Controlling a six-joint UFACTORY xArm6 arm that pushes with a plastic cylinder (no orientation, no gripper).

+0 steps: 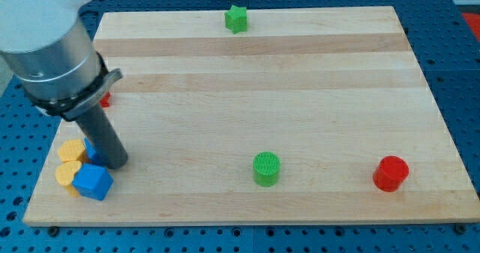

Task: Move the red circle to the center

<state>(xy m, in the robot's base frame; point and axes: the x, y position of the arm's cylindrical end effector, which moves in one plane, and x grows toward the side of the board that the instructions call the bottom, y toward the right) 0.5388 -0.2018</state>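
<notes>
My tip [114, 163], no claw to open, must circle right of the red circle [391, 173], pushing leftward to the table [247, 80] centre.

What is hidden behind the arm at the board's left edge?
A red block peeks out behind the arm's grey collar; most is covered, shape unclear. A blue piece shows beside my tip, mostly hidden too.

We have a single view here, set high and in front of the desk [247, 65], looking down at a slant so its far edge sits at the view's top. It stands near enough that the desk fills almost the whole frame (only a rim of blue perforated base [15, 200] shows around it), while the arm [49, 46] crowds the view's upper left
</notes>
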